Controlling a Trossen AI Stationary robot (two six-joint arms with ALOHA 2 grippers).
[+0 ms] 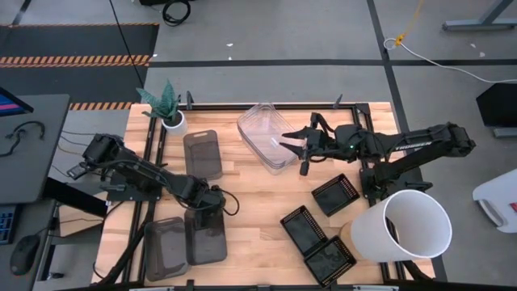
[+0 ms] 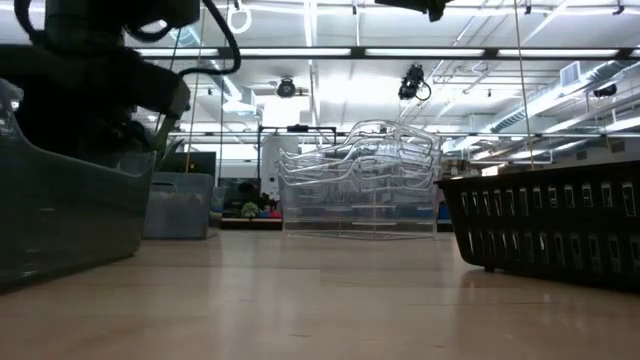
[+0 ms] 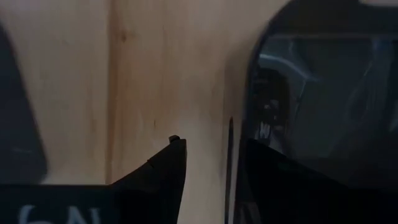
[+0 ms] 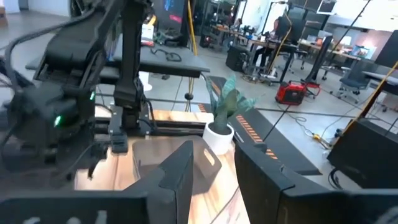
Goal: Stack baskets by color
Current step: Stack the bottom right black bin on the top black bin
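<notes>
Left gripper (image 1: 207, 212) spread astride grey basket (image 1: 205, 234) wall | right gripper (image 1: 292, 142) spread over clear baskets (image 1: 266, 133)

The left gripper (image 3: 208, 168) hangs close above the wooden table (image 3: 168, 74), fingers (image 3: 165, 177) apart. A smoky grey basket (image 3: 323, 93) fills the 2 o'clock side, its rim apparently between the fingers. Another dark shape (image 3: 18, 124) sits at 9 o'clock.

Light wooden slatted tabletop (image 1: 258, 198), pale tan. Three smoky grey translucent plastic baskets (image 1: 202, 155). Stack of large clear transparent plastic baskets (image 1: 269, 136), colourless. Three small black mesh-walled baskets (image 1: 335, 195), grid pattern. Large white cylindrical bucket (image 1: 400, 226). Small white plant pot (image 1: 174, 123), green leaves. Black-and-orange striped floor tape (image 1: 77, 59).
</notes>
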